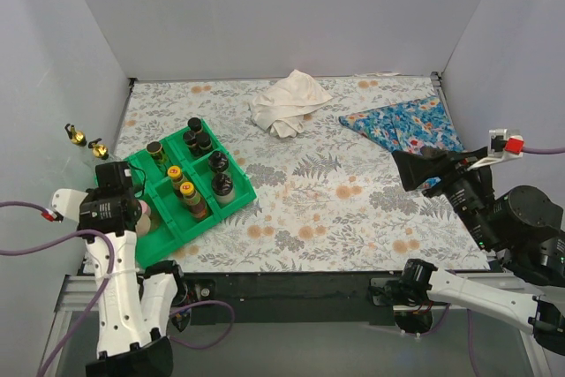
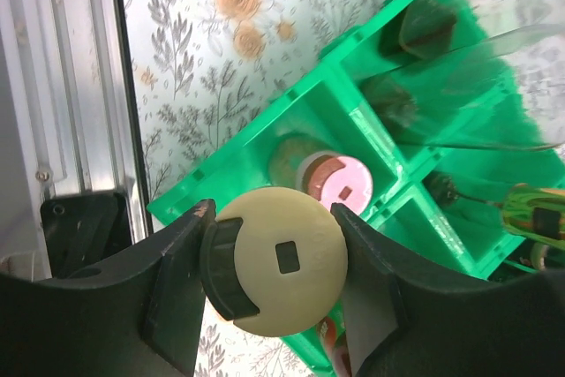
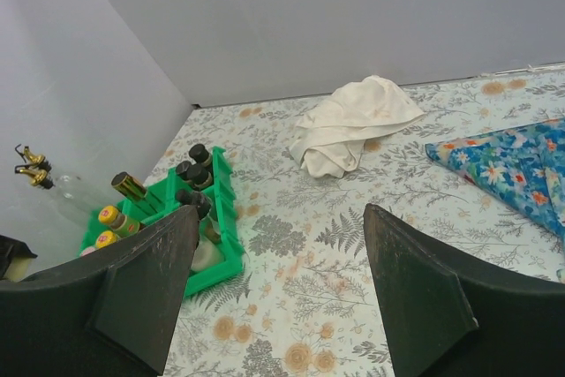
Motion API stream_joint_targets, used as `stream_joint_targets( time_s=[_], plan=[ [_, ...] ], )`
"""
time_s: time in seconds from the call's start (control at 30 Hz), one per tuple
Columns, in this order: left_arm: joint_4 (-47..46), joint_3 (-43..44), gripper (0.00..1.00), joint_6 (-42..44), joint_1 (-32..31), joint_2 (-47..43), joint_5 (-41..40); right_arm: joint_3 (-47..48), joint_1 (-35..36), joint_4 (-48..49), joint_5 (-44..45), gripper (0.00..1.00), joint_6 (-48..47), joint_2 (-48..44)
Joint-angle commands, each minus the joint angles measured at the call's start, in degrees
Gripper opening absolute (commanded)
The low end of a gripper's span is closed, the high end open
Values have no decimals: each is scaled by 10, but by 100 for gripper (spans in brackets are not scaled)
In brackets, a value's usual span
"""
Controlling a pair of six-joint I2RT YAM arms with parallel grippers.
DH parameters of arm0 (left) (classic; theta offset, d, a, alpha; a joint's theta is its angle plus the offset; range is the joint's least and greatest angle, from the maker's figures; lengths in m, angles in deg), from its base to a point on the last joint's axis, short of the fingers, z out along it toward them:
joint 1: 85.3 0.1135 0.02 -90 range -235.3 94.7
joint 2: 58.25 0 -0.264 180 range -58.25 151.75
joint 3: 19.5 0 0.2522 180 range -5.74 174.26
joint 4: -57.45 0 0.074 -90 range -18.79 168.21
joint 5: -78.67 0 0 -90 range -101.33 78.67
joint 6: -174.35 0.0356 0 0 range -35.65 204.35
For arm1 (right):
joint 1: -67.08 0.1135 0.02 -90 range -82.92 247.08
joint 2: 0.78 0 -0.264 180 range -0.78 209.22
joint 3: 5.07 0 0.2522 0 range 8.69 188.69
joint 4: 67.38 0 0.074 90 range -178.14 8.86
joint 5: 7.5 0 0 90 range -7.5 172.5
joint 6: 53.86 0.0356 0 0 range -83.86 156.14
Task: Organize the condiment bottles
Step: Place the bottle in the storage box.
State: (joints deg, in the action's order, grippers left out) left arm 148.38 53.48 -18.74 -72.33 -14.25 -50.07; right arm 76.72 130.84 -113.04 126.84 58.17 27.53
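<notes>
Left pincer (image 2: 272,214): clenched on the cream-capped bottle (image 2: 281,260). Its two dark fingers (image 2: 172,280) press the black collar under the cap from the 9 and 3 o'clock sides in the left wrist view.

Cream-capped bottle: held between the left fingers with its round cap facing the wrist camera. It sits over the near-left corner of the green tray (image 1: 175,236), and I cannot tell whether its base touches the tray.

Pink-capped bottle (image 2: 341,190): stands in a tray compartment just beside the held bottle, at 1 o'clock from the cream cap in the left wrist view.

Green tray: sits at 9 o'clock on the tabletop (image 1: 353,209) in the top view, turned at an angle.

Yellow-capped bottles (image 1: 175,172): two, standing in the middle row of the tray, at 2 o'clock from the left pincer in the top view.

Black-capped bottles (image 1: 218,162): about five, filling the far and right compartments, well apart from both pincers.

Gold-capped bottle (image 1: 154,148): stands in the far-left compartment of the tray.

Right pincer (image 3: 281,216): released, jaws wide with nothing between them. It is raised at 3 o'clock of the tabletop, far from the tray.

White cloth (image 1: 287,101): crumpled at 12 o'clock.

Blue floral cloth (image 1: 406,121): lies at 2 o'clock, near the right pincer.
</notes>
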Motion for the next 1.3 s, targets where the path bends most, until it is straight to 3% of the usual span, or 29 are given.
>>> stream_joint_targets(
  time_s=[0.0, 0.2, 0.47, 1.07, 1.27],
  plan=[
    [25, -33, 0, -12, 27, -18, 45, 25, 2, 19, -25, 84, -1, 21],
    [25, -41, 0, -6, 36, 25, 49, 29, 2, 11, -35, 84, 14, 28],
    [24, -64, 0, -80, 37, 42, 59, 48, 2, 4, -33, 84, 11, 29],
    [-9, -75, 2, -157, 36, 103, -19, 55, 2, 21, 22, 84, -22, 4],
    [15, -87, 0, -230, 37, 99, -55, 46, 2, 48, 36, 83, -52, 7]
  ],
)
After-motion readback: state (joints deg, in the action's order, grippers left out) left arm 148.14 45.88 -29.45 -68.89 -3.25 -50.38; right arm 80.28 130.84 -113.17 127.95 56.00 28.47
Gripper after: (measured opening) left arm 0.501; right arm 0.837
